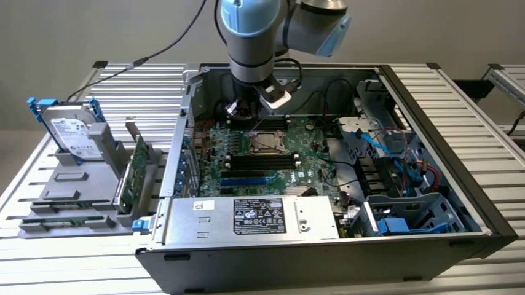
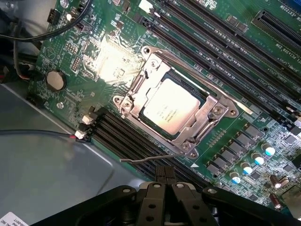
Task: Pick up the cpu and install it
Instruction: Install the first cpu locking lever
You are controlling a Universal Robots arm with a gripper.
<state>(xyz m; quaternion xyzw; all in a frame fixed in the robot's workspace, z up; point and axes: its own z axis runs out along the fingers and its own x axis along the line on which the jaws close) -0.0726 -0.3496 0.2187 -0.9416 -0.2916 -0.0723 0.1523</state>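
Exterior view: the robot arm [image 1: 254, 37] reached down from above into an open computer case [image 1: 492, 209] lying on its side on a slatted table [image 1: 49, 270]. The green motherboard [image 1: 316, 163] filled the case floor, with a boxed power supply [image 1: 254, 218] along its near edge and blue cables [image 1: 385, 147] toward the exterior view's right. The cpu [image 1: 267, 142] lay flat in its socket near the middle of the board, just below the arm's wrist. Outside the case, toward the exterior view's left, a grey holder [image 1: 74, 184] carried an upright hard drive [image 1: 72, 132] and a green card [image 1: 135, 169] standing on edge.

Wrist view: this closer look gave the socket in detail. The cpu [image 2: 171, 107], dull silver top upward, sat seated inside a metal retaining frame [image 2: 216, 110] that bordered it on all sides. A thin wire lever [image 2: 150, 159] ran along one side of the frame, beside black memory slots [image 2: 120, 134]. A coin cell [image 2: 55, 80] and a row of capacitors [image 2: 256, 160] stood on the board, apart from the socket. The gripper [image 2: 165, 172] hung above the memory slots near the socket, its two fingers pressed together with nothing between them, clear of the cpu.
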